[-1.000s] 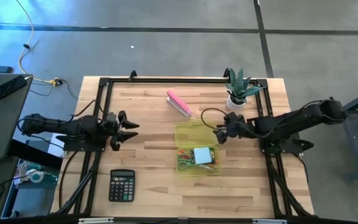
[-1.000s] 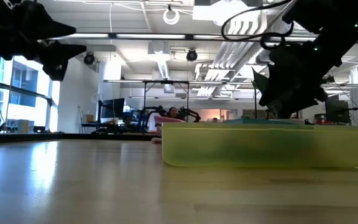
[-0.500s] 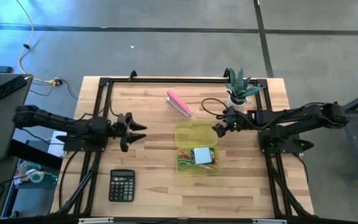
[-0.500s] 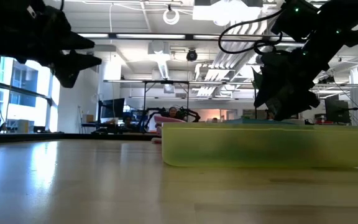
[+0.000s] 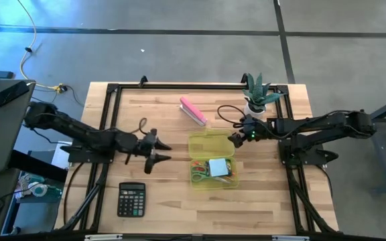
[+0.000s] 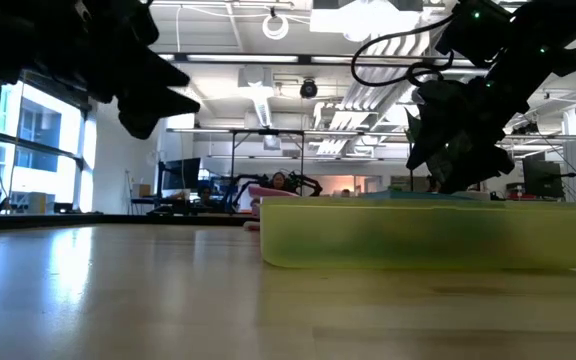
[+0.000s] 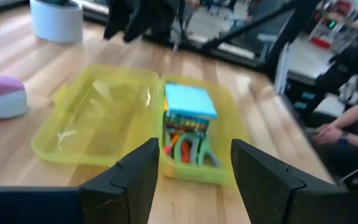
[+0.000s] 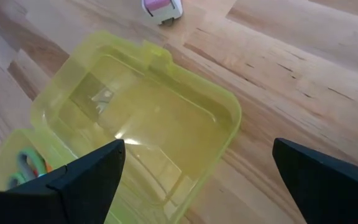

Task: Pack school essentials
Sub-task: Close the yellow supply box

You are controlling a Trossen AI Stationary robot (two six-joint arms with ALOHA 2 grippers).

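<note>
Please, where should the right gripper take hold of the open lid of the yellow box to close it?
Probably the lid's free far edge, at its small tab, reached from above: the lid lies open and flat, hinged to the filled half. The right gripper, jaws open, hovers beside it.

High cam looked straight down on the whole wooden desk (image 5: 159, 194); low cam sat level at desk height; all four views shared the open translucent yellow-green plastic case (image 5: 211, 161).

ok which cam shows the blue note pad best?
Left wrist view: the blue note pad is large and unobstructed in the yellow case, over the scissors. High view shows it small. Low view shows only the case wall; right wrist view misses it.
</note>
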